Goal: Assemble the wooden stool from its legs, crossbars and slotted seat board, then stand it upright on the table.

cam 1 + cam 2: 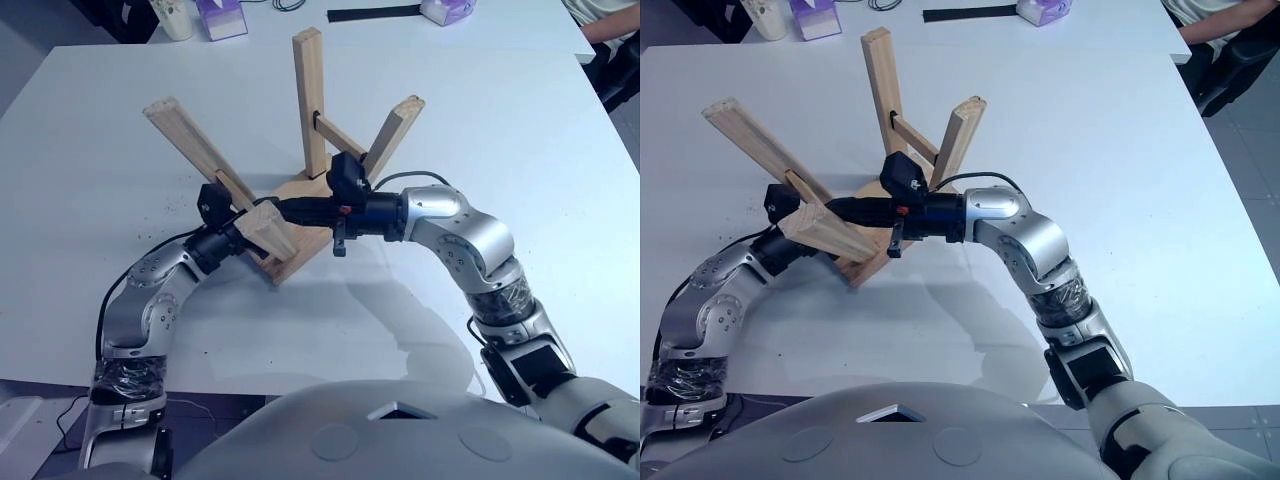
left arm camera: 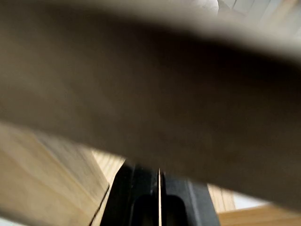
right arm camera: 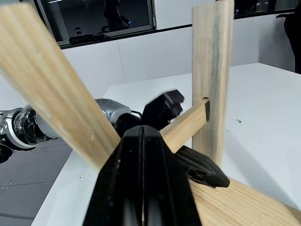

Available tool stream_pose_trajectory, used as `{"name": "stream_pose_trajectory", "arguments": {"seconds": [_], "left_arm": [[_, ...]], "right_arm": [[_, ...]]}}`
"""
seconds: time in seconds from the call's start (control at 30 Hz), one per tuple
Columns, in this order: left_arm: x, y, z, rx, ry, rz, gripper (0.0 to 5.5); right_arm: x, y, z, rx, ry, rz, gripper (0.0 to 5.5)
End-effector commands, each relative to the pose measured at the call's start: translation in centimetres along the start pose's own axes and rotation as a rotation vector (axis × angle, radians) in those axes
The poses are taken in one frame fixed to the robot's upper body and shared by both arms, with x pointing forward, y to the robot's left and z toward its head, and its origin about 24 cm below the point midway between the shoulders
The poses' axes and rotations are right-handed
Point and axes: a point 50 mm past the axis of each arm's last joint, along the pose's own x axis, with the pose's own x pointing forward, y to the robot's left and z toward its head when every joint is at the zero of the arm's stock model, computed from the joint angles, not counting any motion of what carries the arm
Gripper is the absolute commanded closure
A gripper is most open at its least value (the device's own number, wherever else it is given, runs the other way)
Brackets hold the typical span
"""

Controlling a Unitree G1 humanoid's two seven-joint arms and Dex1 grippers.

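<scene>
The wooden stool [image 1: 300, 245] lies tipped over on the white table [image 1: 520, 130], its seat board low and its legs splayed upward. One leg [image 1: 310, 90] stands nearly upright, and a crossbar [image 1: 340, 135] joins it to the right leg [image 1: 395, 130]. My right gripper [image 1: 283, 207] reaches in from the right between the legs, shut with nothing in it; in the right wrist view its tips [image 3: 142, 129] point at a crossbar [image 3: 186, 125]. My left gripper [image 1: 245, 212] sits shut against a crossbar, whose blurred wood crosses over its fingers [image 2: 141, 197].
Along the table's far edge stand a white bottle [image 1: 175, 17], a purple box [image 1: 220, 17], a black strip [image 1: 370, 14] and another box [image 1: 448, 10]. Specks of sawdust [image 1: 170, 215] dot the table left of the stool. Bare tabletop stretches to the right.
</scene>
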Motion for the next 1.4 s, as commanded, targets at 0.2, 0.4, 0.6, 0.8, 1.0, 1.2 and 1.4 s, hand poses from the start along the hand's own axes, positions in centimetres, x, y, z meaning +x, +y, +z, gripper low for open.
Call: {"name": "stream_pose_trajectory", "arguments": {"seconds": [0.2,0.4,0.6,0.8,1.0,1.2,1.4], "left_arm": [[-4.5,1.1,-2.3,-0.093,0.023,0.129,5.46],[-9.3,-0.4,-0.7,-0.194,-0.092,0.211,5.46],[-7.9,-1.7,-5.3,-0.226,0.204,0.165,5.46],[-6.2,-2.4,-6.7,-0.202,0.252,0.122,5.46],[-4.9,-3.4,-6.8,-0.185,0.272,0.031,5.46],[-4.4,-2.3,-7.0,-0.142,0.291,0.051,5.46],[-3.1,-1.1,-6.1,-0.069,0.272,0.027,5.46]], "right_arm": [[-10.2,-1.4,-2.3,-0.045,0.254,-0.220,5.50],[-16.2,-8.7,-4.7,-0.034,0.442,-0.661,5.50],[-15.3,-11.0,-5.9,0.040,0.395,-0.702,5.50],[-12.5,-11.4,-8.3,0.126,0.369,-0.563,5.50],[-10.4,-9.9,-9.4,0.174,0.325,-0.410,5.50],[-11.1,-9.0,-9.9,0.149,0.364,-0.383,5.50],[-12.9,-5.2,-10.2,0.180,0.392,-0.309,5.50]]}}
